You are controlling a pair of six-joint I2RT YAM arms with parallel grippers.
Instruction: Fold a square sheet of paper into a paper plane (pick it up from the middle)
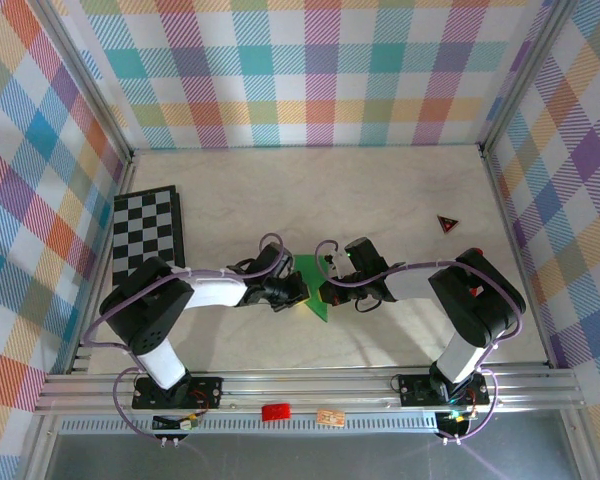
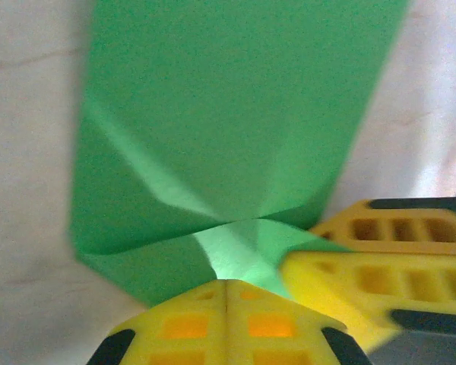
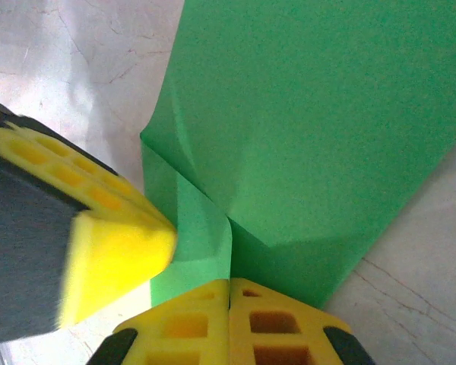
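Paper, the bright green square sheet (image 1: 309, 274), sits partly folded at the table's (image 1: 380, 190) middle, its long axis from about 12 to 6 o'clock. At 9 o'clock the left gripper (image 2: 226, 295) pinches it, the right gripper (image 3: 229, 293) at 3; both clamped, equally near.

Left arm (image 1: 150, 315), right arm (image 1: 475, 300): black joints, white links, lilac cables (image 1: 420, 266). Left gripper (image 2: 226, 284), right gripper (image 3: 229, 283): 2 yellow fingers (image 2: 182, 327) each, square pockets, black trim.
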